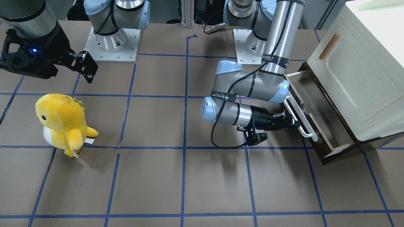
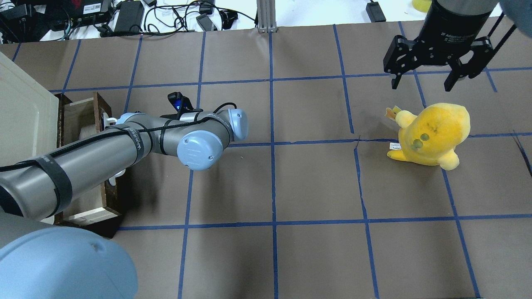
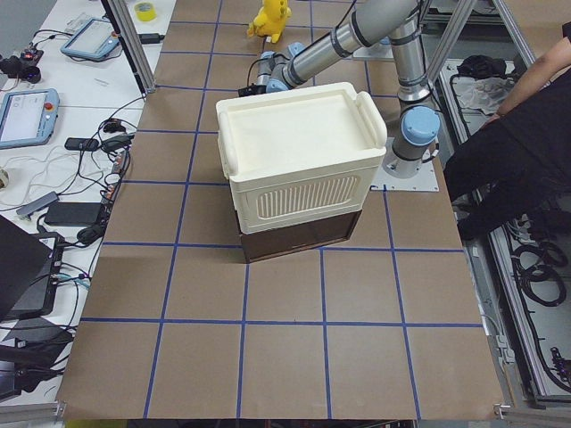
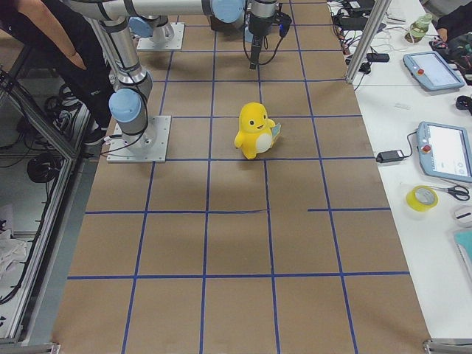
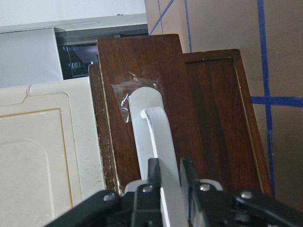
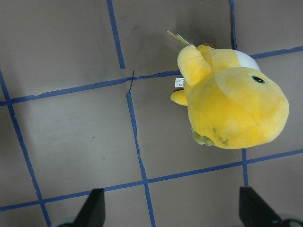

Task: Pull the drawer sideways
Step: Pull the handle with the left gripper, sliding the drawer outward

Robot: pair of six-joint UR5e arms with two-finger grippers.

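Observation:
The drawer (image 1: 318,113) has a dark brown front, a long white bar handle (image 1: 300,116) and pale wood sides. It stands pulled out from under the cream-white cabinet (image 1: 359,72). My left gripper (image 1: 292,121) is shut on the white bar handle; in the left wrist view (image 5: 168,189) its fingers clamp the bar (image 5: 158,142) on both sides. In the overhead view my left arm hides most of the drawer (image 2: 87,112). My right gripper (image 2: 422,81) is open and empty, hanging above the table near a yellow plush.
A yellow plush toy (image 1: 61,121) stands on the brown table, also in the right wrist view (image 6: 232,99). The cabinet door has a small wooden handle (image 1: 329,46). Both arm bases (image 1: 112,39) sit at the robot's edge. An operator (image 3: 526,125) stands beside the table.

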